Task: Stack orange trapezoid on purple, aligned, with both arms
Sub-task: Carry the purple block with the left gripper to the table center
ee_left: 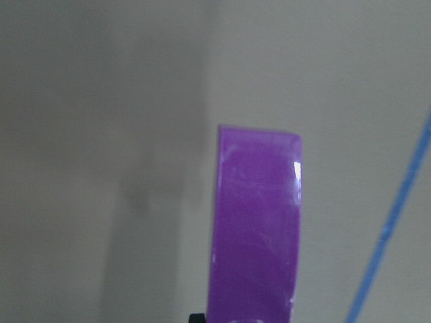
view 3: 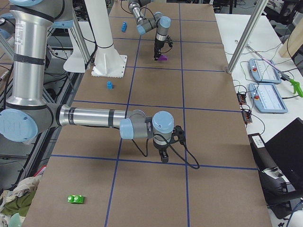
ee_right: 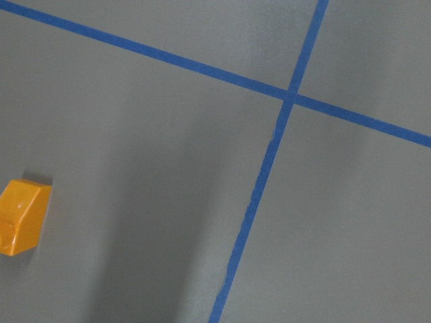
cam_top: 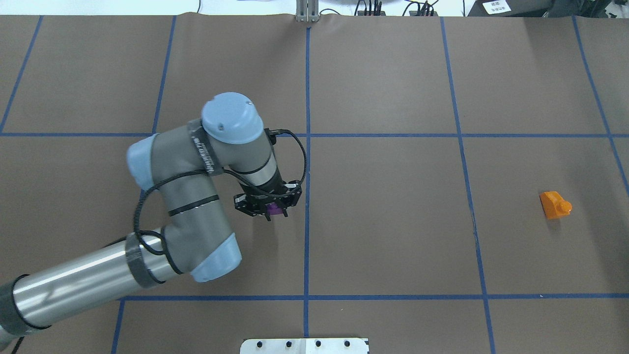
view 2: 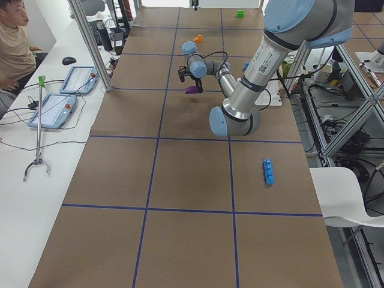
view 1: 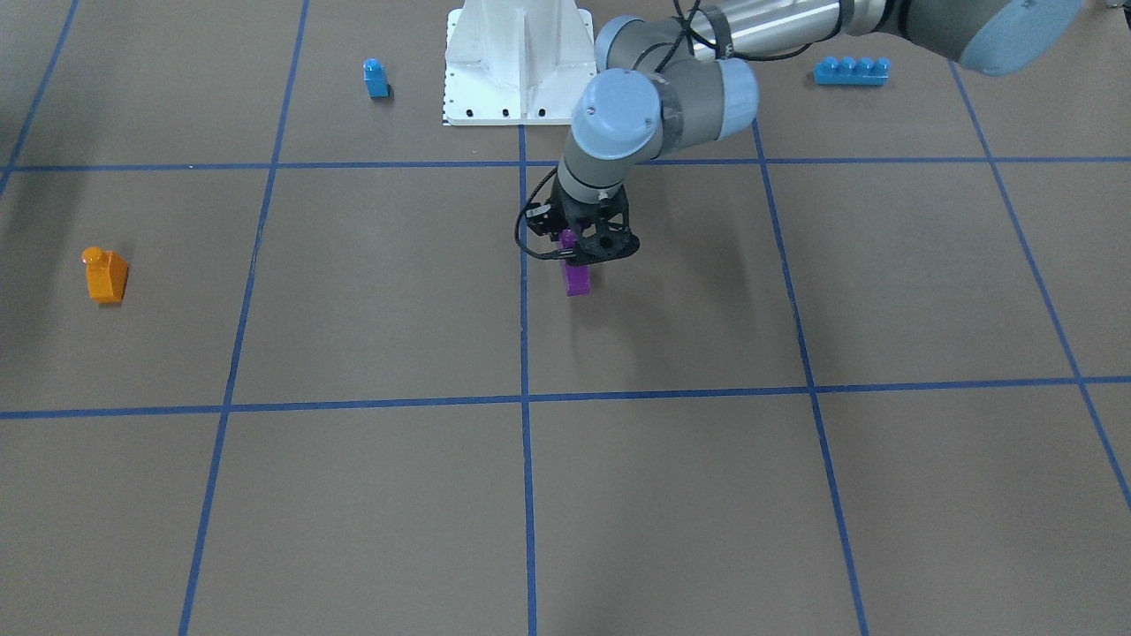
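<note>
At the middle of the brown paper-covered worktop point(view 1: 371, 495): the black two-finger left hand point(view 1: 576, 258) is clamped on the purple block point(view 1: 578, 279), a small piece of dark, glossy plastic. It grips one end, so the block sticks out sideways from the fingers, just beside a blue tape line of the grid.
Left arm: the silver-grey tubular left arm point(cam_top: 186, 206), with light blue joint caps, comes in from the robot's left and bends down over the purple block. A black cable loops round its wrist.
Left wrist view: the purple block's flat, glossy face fills the lower middle, with a blue tape line to its right.
Contact: whether the purple block's base rests on the paper or hangs just clear of it cannot be told.
Orange block: the orange block point(view 1: 106, 276), a small glossy plastic trapezoid with one round stud, stands upright on the robot's right side of the worktop, well apart from the purple block.
Right arm: the matching right arm point(view 3: 94, 117) stretches low over the worktop in the right-end view. Its right hand point(view 3: 164, 158) points down near a tape line; it is open.
Right wrist view: the orange block sits at the left edge, well apart from a crossing of two tape lines.
Other items: a small blue single-stud block point(view 1: 375, 78) and a long blue four-stud brick point(view 1: 851, 71) sit on either side of the white base plate point(view 1: 519, 62). A small green block point(view 3: 75, 199) lies near the worktop's right end.
Bystander: a person in a beige shirt point(view 2: 12, 48) sits at a white side table.
</note>
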Controlling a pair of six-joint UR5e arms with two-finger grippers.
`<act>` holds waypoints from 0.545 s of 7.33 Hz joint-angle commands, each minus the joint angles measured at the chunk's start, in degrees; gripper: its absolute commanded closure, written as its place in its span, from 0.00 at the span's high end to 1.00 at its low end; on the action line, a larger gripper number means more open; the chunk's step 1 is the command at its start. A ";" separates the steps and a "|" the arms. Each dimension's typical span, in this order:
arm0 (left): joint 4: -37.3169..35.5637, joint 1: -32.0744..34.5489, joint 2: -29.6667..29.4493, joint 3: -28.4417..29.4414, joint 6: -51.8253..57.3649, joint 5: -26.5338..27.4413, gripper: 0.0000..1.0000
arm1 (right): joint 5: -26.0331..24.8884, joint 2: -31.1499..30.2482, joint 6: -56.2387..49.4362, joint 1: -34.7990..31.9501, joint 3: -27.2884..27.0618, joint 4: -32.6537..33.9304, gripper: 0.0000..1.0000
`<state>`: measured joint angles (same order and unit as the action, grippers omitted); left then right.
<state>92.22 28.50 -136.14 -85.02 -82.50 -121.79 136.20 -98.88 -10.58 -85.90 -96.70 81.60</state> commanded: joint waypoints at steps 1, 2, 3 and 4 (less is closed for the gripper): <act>0.59 -1.60 -4.22 6.17 -1.00 1.47 0.00 | 0.38 -0.35 0.03 0.29 0.11 -0.74 1.00; 0.68 -1.69 -5.61 6.96 -0.91 1.47 0.00 | 0.65 -0.44 0.03 0.38 0.11 -0.74 1.00; 0.77 -1.69 -6.24 8.10 -0.39 1.47 0.00 | 0.82 -0.44 0.03 0.38 0.11 -0.74 1.00; 0.77 -1.69 -6.33 8.11 0.57 1.65 0.00 | 0.82 -0.44 0.03 0.47 0.11 -0.74 1.00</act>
<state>92.93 26.86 -141.98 -77.48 -82.80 -120.30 136.92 -99.29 -10.55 -85.52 -96.60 80.87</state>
